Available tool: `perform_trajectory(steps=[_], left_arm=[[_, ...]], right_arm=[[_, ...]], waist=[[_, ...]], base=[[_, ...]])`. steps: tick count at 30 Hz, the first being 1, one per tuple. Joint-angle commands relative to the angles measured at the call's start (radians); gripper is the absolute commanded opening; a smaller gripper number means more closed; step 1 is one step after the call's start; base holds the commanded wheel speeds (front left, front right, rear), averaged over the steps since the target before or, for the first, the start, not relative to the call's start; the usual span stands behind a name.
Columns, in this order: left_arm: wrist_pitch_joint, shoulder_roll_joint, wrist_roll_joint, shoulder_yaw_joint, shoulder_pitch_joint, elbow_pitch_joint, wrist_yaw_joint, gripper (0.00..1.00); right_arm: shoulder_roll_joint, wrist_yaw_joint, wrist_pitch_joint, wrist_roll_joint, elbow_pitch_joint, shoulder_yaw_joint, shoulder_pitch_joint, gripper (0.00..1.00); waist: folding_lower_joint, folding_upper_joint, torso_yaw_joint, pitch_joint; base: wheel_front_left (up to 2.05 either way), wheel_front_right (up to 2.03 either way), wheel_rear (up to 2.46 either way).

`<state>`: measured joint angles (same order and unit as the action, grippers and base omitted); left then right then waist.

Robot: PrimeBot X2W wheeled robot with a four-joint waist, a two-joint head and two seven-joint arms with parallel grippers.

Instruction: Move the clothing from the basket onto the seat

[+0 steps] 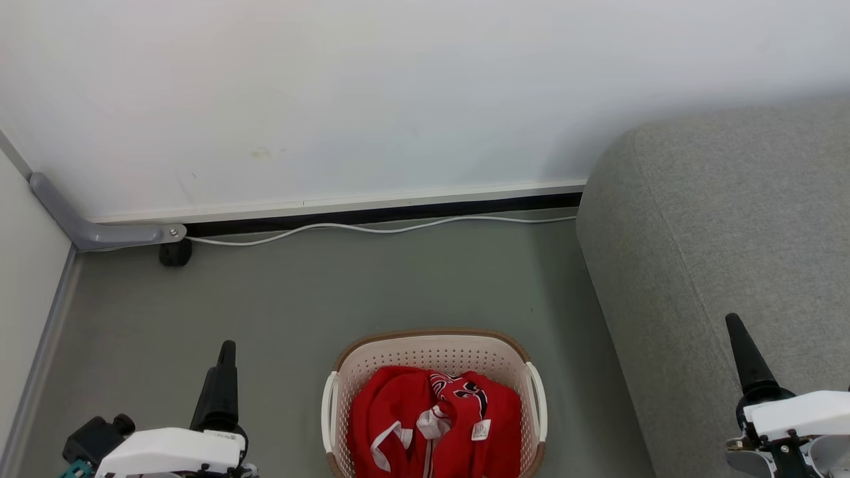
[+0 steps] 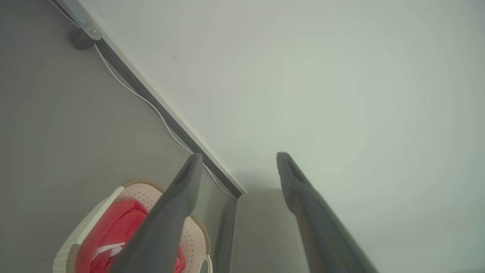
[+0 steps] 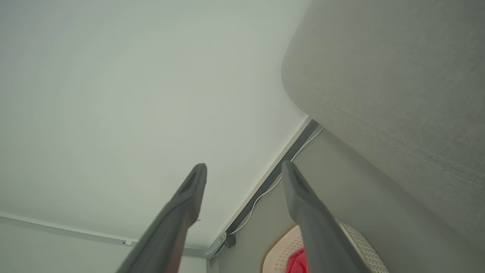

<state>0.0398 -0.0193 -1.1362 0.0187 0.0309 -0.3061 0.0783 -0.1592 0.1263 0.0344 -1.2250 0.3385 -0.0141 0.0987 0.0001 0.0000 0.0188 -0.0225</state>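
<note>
Bright red clothing with white trim and a small white tag lies bunched in the cream perforated basket, which stands on the floor at the bottom centre of the head view. The light-grey seat rises just right of the basket. My left gripper hovers over the floor left of the basket, open and empty. My right gripper stands over the seat's edge, open and empty too. The left wrist view shows the left gripper, with the clothing and the basket partly behind one finger. The right wrist view has the right gripper and the seat.
A white cable runs along the dark baseboard at the foot of the white wall. A grey metal foot and a small black caster wheel sit in the left corner. Grey floor lies between the wall and the basket.
</note>
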Motion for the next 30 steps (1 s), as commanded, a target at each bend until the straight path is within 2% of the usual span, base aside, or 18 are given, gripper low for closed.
perform_trajectory(steps=[1,30], left_arm=[[0.014,-0.014,0.044,0.005,0.059,0.032,-0.010,1.00],[0.096,-0.021,0.429,-0.039,0.102,0.044,-0.113,1.00]], right_arm=[[-0.030,0.004,0.019,0.032,-0.025,-0.014,0.054,1.00],[-0.127,0.004,0.102,0.278,-0.004,-0.167,0.158,1.00]], waist=[[-0.0001,0.0000,0.000,-0.001],[-0.0001,0.0000,0.004,-0.015]], base=[[0.00,0.00,0.00],[0.00,0.00,0.00]])
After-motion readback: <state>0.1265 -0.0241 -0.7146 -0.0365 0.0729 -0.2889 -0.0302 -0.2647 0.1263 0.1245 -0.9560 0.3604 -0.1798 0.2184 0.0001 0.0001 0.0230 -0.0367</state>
